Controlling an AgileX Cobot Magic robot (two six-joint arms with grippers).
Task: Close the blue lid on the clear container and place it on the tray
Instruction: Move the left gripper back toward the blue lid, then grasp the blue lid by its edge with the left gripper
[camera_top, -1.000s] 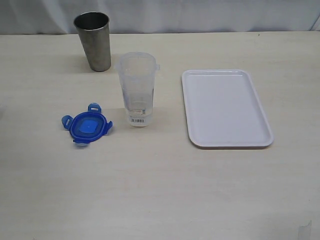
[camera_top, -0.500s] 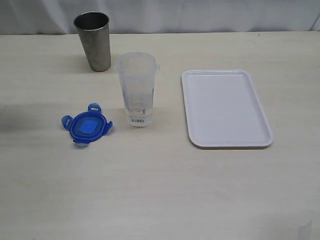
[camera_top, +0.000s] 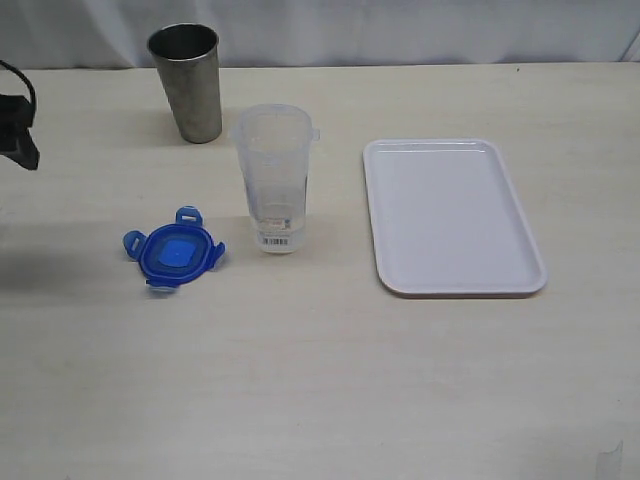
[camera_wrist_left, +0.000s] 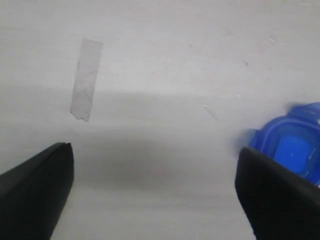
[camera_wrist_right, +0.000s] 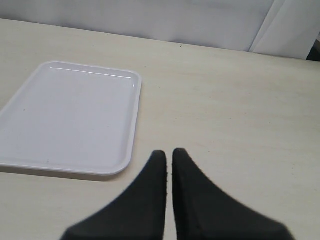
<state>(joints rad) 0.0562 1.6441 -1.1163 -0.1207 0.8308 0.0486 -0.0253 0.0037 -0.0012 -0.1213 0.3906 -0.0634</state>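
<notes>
Across the whole scene stretches a pale wood-grain table (camera_top: 320, 380), backed along its far edge by a white curtain (camera_top: 400, 30). The tray (camera_top: 455, 215), white and rectangular with rounded corners and a raised rim, lies flat on the right half of the table, well apart from the other objects.

The left gripper (camera_wrist_left: 154, 150) hangs over bare tabletop with its two black fingers spread wide and nothing between them. In the exterior view only a dark part of the left arm (camera_top: 18, 135) shows at the left edge. The right gripper (camera_wrist_right: 169, 152) has its fingers pressed together on nothing. It sits above the table well away from the tray (camera_wrist_right: 70, 115), which lies ahead of it to the left.

A grey metal cup (camera_top: 187, 82) stands upright near the back of the table, left of centre. The clear container (camera_top: 273, 175) stands upright on the table between the blue lid and the tray, nearer the camera than the cup, with its mouth uncovered. A barcode label (camera_top: 275, 240) sits near its base.

The blue lid (camera_top: 175, 252) lies flat on the table to the left of the container, near its base but not touching, with its flaps spread outward. In the left wrist view the lid (camera_wrist_left: 292, 150) is blurred and partly hidden behind one finger. A short strip of clear tape (camera_wrist_left: 86, 80) is stuck to the tabletop nearby.
</notes>
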